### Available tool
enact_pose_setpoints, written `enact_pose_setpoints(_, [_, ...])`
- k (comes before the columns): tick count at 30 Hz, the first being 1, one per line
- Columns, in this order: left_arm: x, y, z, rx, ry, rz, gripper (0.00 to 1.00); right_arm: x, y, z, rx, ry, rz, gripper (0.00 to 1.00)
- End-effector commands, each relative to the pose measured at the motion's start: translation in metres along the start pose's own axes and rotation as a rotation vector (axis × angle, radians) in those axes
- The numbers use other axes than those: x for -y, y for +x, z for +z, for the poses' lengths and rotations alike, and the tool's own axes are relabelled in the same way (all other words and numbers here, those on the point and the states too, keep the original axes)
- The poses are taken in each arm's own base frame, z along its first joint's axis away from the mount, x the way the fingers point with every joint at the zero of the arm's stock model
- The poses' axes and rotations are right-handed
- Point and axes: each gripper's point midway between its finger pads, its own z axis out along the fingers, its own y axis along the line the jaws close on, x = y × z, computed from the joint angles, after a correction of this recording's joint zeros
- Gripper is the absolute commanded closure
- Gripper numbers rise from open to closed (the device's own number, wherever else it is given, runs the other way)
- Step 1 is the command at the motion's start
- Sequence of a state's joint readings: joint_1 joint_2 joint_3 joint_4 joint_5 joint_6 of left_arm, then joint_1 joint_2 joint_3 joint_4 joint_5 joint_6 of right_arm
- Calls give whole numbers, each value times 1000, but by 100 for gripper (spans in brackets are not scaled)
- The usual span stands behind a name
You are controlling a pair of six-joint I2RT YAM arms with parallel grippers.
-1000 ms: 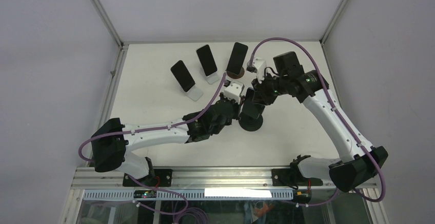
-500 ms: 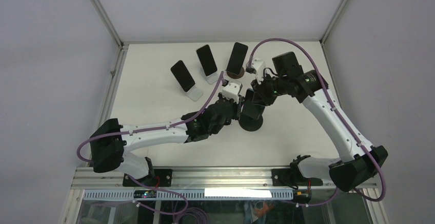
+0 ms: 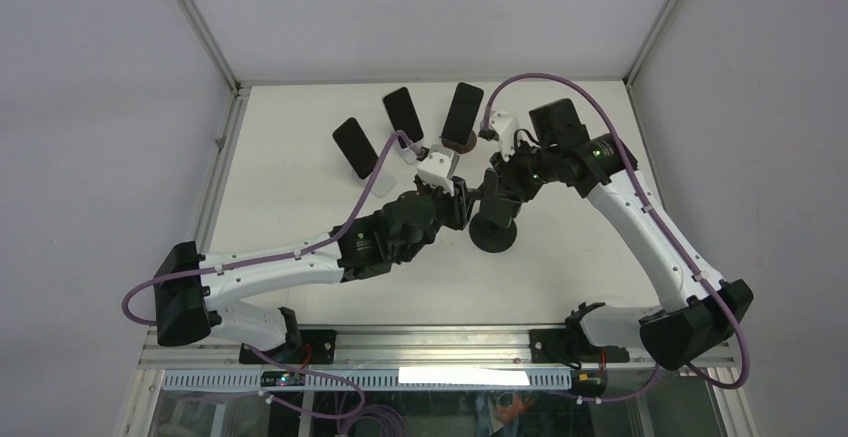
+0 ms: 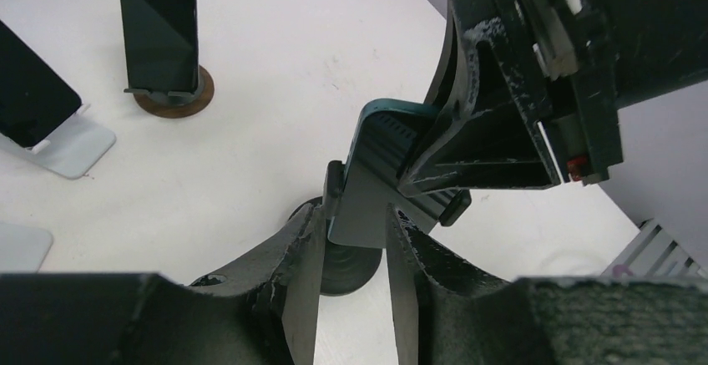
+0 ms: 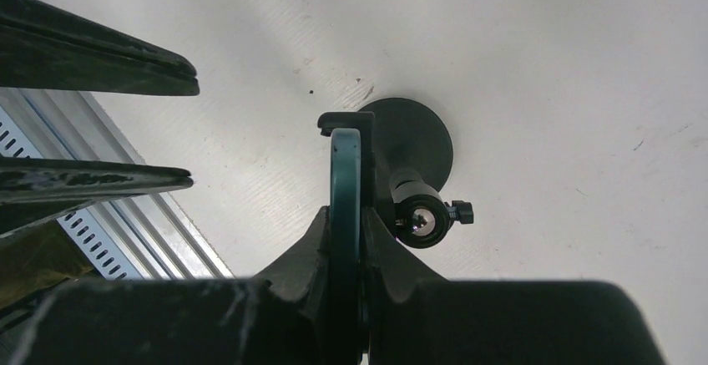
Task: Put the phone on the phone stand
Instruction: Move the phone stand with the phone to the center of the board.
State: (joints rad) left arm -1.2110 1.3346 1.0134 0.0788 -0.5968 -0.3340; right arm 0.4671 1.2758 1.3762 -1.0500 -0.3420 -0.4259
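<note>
White tabletop inside grey walls, from above: your left gripper (image 3: 462,200) has just loosened off the teal-cased phone (image 3: 488,204), which the right gripper (image 3: 500,185) pinches over the black round-based phone stand (image 3: 494,240). At the left wrist, the fingers now stand spread, with the phone's edge just ahead between their tips. At the right wrist, the jaws press on the phone, its far end apparently meeting the stand's lip, so the right gripper alone looks set to finish seating it.

From the left wrist, the right claw (image 4: 422,169) covers the upper part of the teal-cased phone (image 4: 367,190), and the left claw (image 4: 352,227) hides the left part of the black stand base (image 4: 355,271). The dark phone (image 4: 159,22) on the brown disc (image 4: 177,103) runs off the top edge.
</note>
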Motion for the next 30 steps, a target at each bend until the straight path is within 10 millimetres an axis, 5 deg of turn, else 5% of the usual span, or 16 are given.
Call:
enact_pose_setpoints(1, [9,-25,-7,35,19,-66,67,25,76,0,-342,119,47,100])
enact_pose_setpoints(7, [4,-25,-17,30,30,-52,62,16,73,1,-323,69,46,100])
enact_pose_setpoints(15, [-9,-16,-42,16,105,-6,23,0,55,-5,-246,-51,24,100])
enact_pose_setpoints(30, [-39,12,-67,-32,112,-70,20,76,-11,-24,36,-4,-81,100])
